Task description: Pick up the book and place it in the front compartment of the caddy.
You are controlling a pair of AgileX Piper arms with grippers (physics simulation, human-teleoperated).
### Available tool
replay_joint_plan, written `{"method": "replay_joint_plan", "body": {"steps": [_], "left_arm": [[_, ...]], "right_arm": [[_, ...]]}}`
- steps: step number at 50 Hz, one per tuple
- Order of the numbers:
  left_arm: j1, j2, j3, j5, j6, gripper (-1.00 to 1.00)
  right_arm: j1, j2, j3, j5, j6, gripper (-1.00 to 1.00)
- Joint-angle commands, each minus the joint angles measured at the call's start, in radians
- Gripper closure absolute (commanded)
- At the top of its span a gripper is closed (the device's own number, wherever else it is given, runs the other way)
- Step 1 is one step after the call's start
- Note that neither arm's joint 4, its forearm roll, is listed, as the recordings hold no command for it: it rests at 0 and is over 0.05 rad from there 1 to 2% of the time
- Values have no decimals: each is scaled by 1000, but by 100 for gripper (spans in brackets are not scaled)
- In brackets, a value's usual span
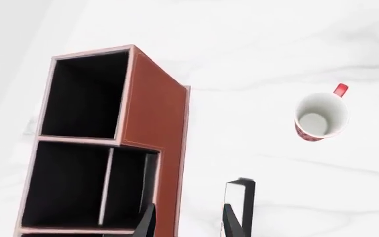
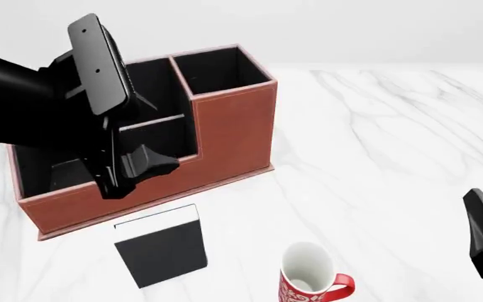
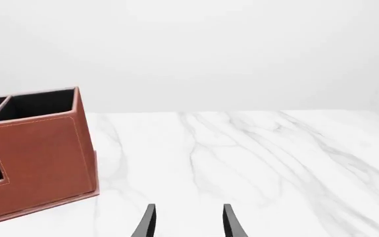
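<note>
Lying flat: one book (image 2: 161, 245), beside one caddy (image 2: 224, 132), one mug (image 2: 310, 277); both grippers parted, empty.

The thin black book (image 2: 161, 246) lies flat on the table just before the reddish-brown caddy (image 2: 233, 135).

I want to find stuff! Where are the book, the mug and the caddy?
book (image 2: 161, 246), front view, middle of its black cover.
mug (image 2: 310, 270), front view, its white inside.
caddy (image 2: 233, 129), front view, its brown front wall.

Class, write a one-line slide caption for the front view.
Left arm hangs over the caddy; book and mug lie on the marble table.
</note>
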State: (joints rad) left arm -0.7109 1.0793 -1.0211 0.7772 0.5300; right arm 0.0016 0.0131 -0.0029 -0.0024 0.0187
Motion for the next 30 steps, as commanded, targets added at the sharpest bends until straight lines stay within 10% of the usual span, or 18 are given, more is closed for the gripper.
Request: {"method": "replay_joint_plan", "body": {"steps": [1,30], "left_arm": [[-37,13,57,-43,-40,-100],[-108,26,122,-94,-90,-100]], "right_arm": [[0,-1,0,1,-2,-100],[0,-1,0,1,-2,-100]]}}
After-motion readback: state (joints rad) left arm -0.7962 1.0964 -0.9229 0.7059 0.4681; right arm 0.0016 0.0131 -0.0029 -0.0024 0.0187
